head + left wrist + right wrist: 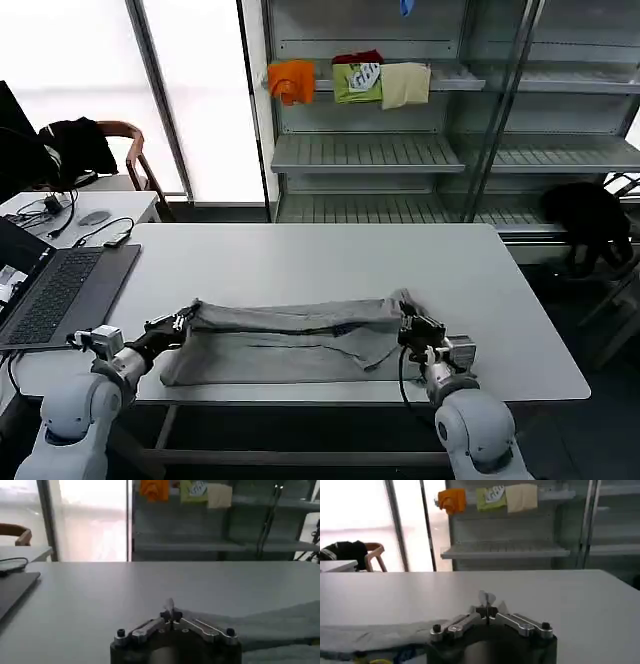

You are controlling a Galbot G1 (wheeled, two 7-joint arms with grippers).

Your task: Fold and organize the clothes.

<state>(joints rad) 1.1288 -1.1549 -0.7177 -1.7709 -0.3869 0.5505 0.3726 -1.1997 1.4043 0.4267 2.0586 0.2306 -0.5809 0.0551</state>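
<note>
Two grippers pinching one grey shirt (partly folded), left gripper and right gripper at opposite ends

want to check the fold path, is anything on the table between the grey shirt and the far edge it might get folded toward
Nothing visible does. The light grey cotton shirt lies along the near edge of the white table, pinched at its ends by the left gripper and right gripper. The tabletop beyond it is bare; the dark laptop sits off to the left.

White table carries a grey shirt, seemingly folded.
</note>
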